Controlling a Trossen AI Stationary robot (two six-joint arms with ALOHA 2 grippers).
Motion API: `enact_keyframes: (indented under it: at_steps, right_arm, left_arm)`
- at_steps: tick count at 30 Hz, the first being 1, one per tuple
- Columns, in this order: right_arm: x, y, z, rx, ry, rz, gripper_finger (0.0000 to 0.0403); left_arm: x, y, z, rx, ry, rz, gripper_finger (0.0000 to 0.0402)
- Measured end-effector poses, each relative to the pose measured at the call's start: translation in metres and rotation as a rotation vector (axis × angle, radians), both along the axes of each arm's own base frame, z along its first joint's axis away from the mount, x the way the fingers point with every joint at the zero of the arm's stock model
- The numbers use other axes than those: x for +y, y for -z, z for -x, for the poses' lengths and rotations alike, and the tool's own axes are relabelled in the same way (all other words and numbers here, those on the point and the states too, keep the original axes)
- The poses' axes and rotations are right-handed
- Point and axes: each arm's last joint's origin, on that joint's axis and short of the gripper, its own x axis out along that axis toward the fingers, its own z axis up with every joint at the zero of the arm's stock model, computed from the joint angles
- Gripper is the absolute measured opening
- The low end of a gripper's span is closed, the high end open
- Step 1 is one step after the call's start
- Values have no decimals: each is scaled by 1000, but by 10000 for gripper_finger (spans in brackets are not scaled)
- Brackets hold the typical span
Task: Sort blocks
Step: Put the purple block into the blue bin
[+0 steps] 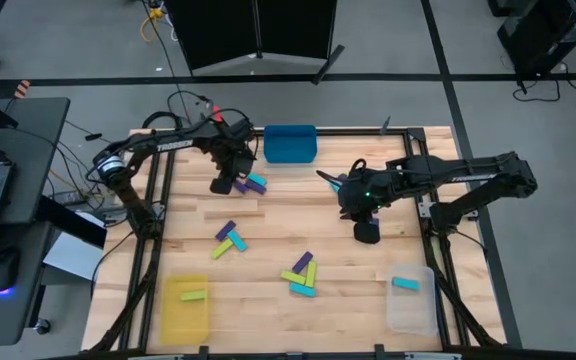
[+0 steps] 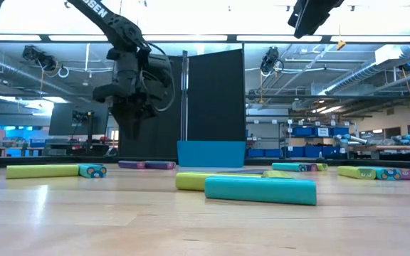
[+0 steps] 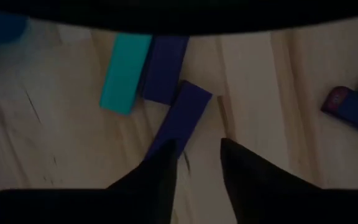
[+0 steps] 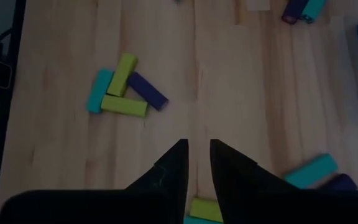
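Though partial, lettering above left gripper

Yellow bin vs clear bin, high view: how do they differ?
The yellow bin sits at the table's near-left corner; the clear bin sits at the near-right. The yellow bin is opaque yellow, the clear bin see-through. The yellow bin holds one lime block, the clear bin one cyan block. Both are rectangular, similar in size, and each holds a single block.
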Motion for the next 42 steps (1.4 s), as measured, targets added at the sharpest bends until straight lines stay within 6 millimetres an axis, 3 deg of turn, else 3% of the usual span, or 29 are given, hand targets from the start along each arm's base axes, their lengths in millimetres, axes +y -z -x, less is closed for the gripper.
enact_keyframes:
  at_steps: [10,29,38,42]
  right_arm:
    - [-9,-6,7,-18,20,8,75]
    - [-16,-13,15,-48,38,25,73]
    - [-16,-13,15,-48,48,41,73]
    - [-18,-13,15,-48,58,43,69]
  left_arm:
    - [5,15,-6,35,17,-18,185]
    - [3,43,-2,39,69,-133,187]
    - [-6,62,11,87,74,-97,186]
    - [-7,64,12,90,20,-92,165]
